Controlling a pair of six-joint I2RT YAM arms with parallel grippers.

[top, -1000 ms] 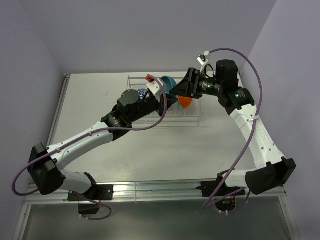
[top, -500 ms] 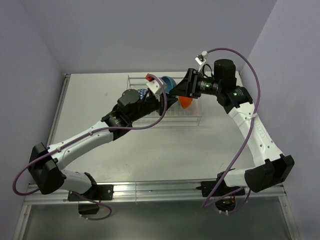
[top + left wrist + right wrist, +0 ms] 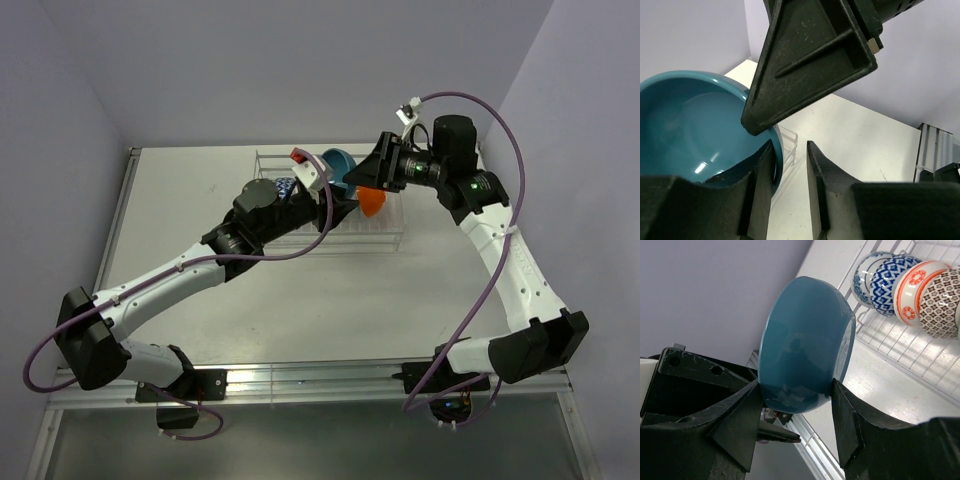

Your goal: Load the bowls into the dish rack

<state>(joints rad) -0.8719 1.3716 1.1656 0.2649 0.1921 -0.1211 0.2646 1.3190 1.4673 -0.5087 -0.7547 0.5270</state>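
Right claw (image 3: 796,385), gripping the teal bowl (image 3: 800,340), has shifted it slightly above the dish rack (image 3: 390,235), still unracked; left claw (image 3: 788,150) narrowly parted.

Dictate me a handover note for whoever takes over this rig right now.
Right hand: shut on the teal bowl, held up near the dish rack.
Left hand: open, astride that bowl's rim, not clamping it.
Done: two blue-and-white bowls, an orange-red bowl and a brown bowl stand on edge in the rack.
Left: set the teal bowl in the rack and release.
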